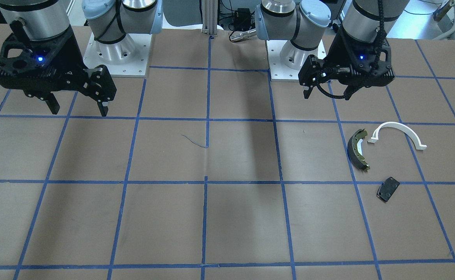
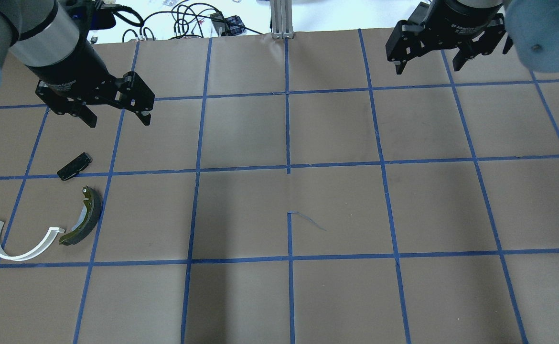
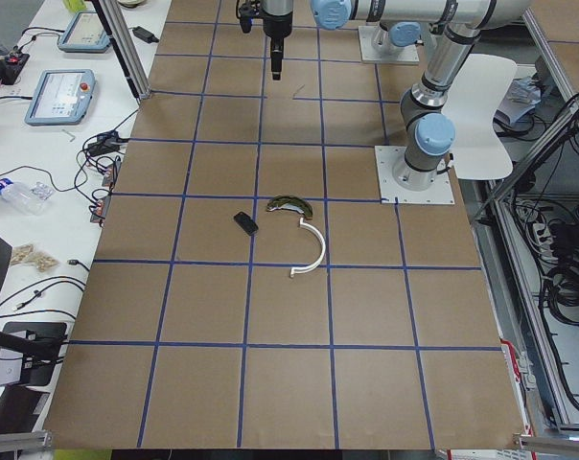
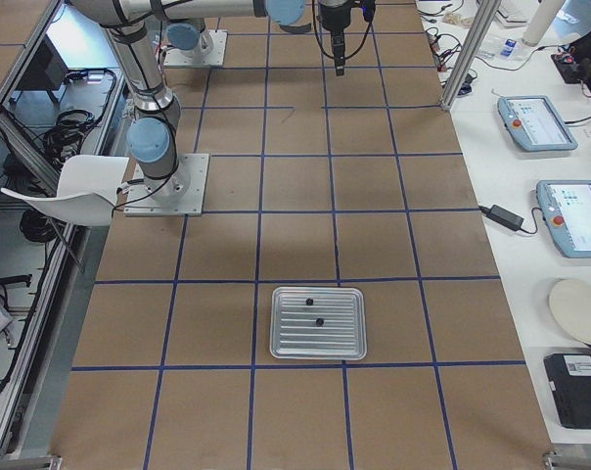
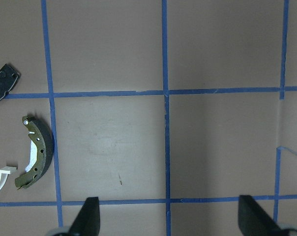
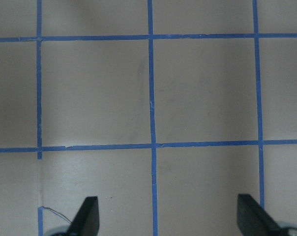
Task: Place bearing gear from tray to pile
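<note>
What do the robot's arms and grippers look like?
Both arms are silver-grey tubes with pale blue joint caps and black bands. The left gripper and right gripper are black and two-fingered, with small silver screws. Each wrist housing shows a small blue light. A black ribbed cable runs down the left arm.

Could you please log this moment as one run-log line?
left end effector open, empty | right end effector open, empty | tray: two small dark parts | pile: three parts
</note>
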